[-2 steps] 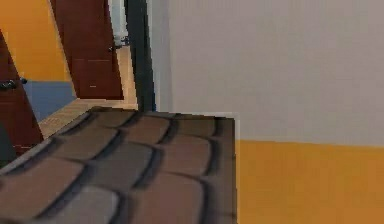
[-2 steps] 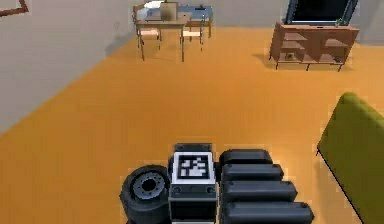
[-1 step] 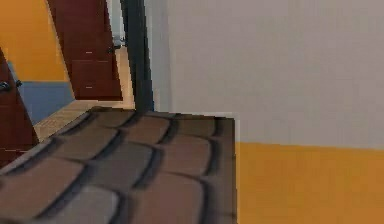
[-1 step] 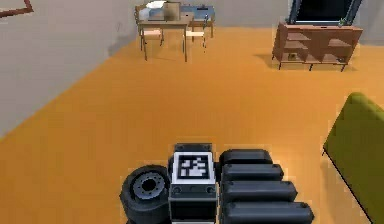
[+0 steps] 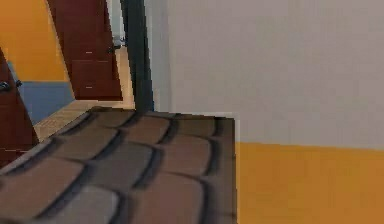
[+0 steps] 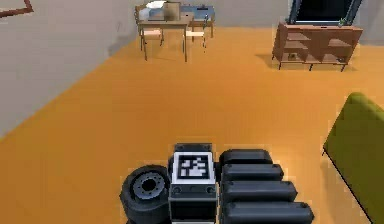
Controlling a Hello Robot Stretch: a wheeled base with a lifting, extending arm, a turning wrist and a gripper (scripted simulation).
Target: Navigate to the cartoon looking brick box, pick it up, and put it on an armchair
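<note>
the cartoon brick box [image 5: 120,165] sits in the forward view's lower left, very close to the camera: rounded brown bricks with dark seams between them. the left and bottom edges cut it off, and what it rests on is hidden. behind it stands a pale grey wall [image 5: 280,70], with orange floor [image 5: 310,185] to its right. farther back a dark red-brown door [image 5: 85,45] stands against an orange wall, and a second door [image 5: 12,110] is cut by the left edge.

in the arm side view the arm's dark segments [image 6: 260,185] lie at the bottom edge. beside them is a white square [image 6: 193,165] printed with blocky black marks. left of it is the gripper [image 6: 148,192], seen as a dark round body. its fingers cannot be made out, so i cannot tell how they stand or whether it holds anything.

far out across the floor stand a table [image 6: 175,15] with chairs and small blurred things on top, and a wooden shelf unit [image 6: 315,45] under a dark screen [image 6: 320,10] cut by the top edge. an olive-green seat [image 6: 360,140] is cut by the right edge; its kind is unclear.
</note>
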